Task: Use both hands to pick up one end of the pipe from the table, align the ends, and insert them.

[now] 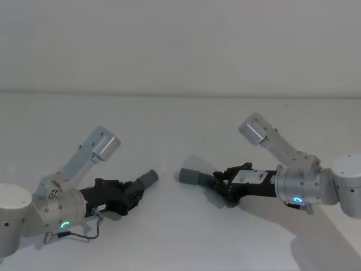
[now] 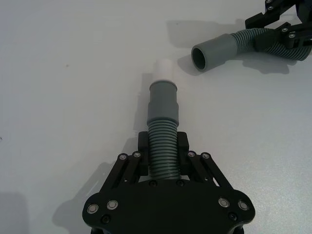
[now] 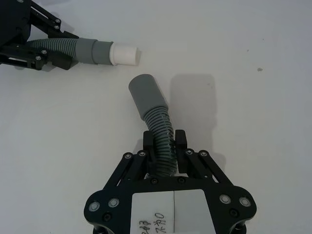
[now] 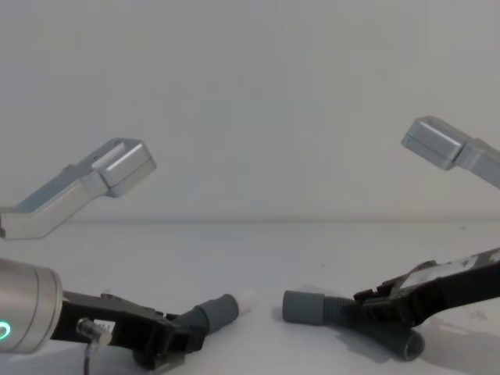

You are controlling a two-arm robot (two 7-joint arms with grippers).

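Although a white label [image 3: 170, 209] covers the back of the right gripper [image 3: 165, 142], the dark handwriting at its edge is cut off and cannot be read. A small white label with printed marks shows on the left gripper. A green light ring [image 1: 65, 224] glows on the left wrist.

Reaching in low from the right side of the table [image 1: 169, 237], the right gripper points left, its fingers clamped on the ribbed part of the right hose piece [image 3: 158, 124] just behind the open cuff [image 3: 146, 95]. The hose's other end trails below the gripper in the chest view.

Coming in low from the left, the left gripper [image 2: 163, 142] points right and slightly far, its fingers clamped on the ribbed part of the left hose piece [image 2: 163, 139]. This hose's grey cuff [image 2: 163, 100] and white tip [image 2: 163, 69] stick out ahead of the fingers.

Near the middle of the table the two ends face each other across a gap, apart and not lined up.
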